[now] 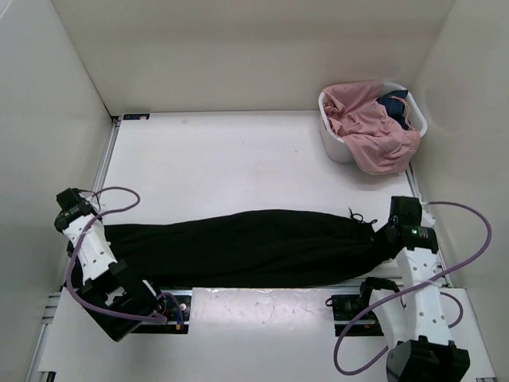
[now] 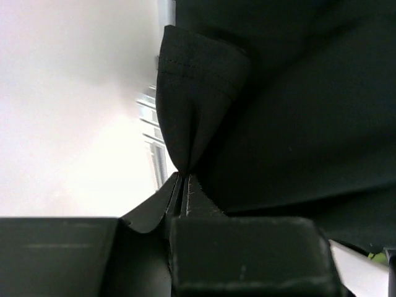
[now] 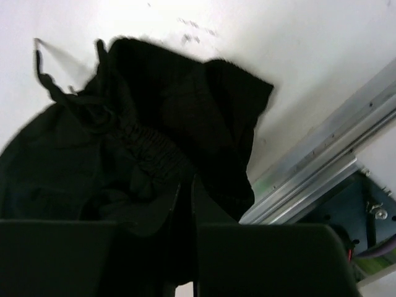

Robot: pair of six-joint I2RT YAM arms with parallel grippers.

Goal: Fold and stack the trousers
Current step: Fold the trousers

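Note:
Black trousers [image 1: 246, 247] stretch across the near part of the white table, from left to right. My left gripper [image 1: 94, 231] is shut on the leg-hem end [image 2: 198, 111], which bunches up out of the closed jaws. My right gripper [image 1: 387, 235] is shut on the waistband end [image 3: 154, 142], where the gathered elastic and a drawstring [image 3: 49, 83] show. The cloth hangs taut between the two grippers, slightly off the table at the ends.
A white basket [image 1: 337, 145] at the back right holds pink cloth [image 1: 374, 131] and something dark blue. White walls close in the table on three sides. A metal rail [image 3: 328, 167] runs along the near edge by the right gripper.

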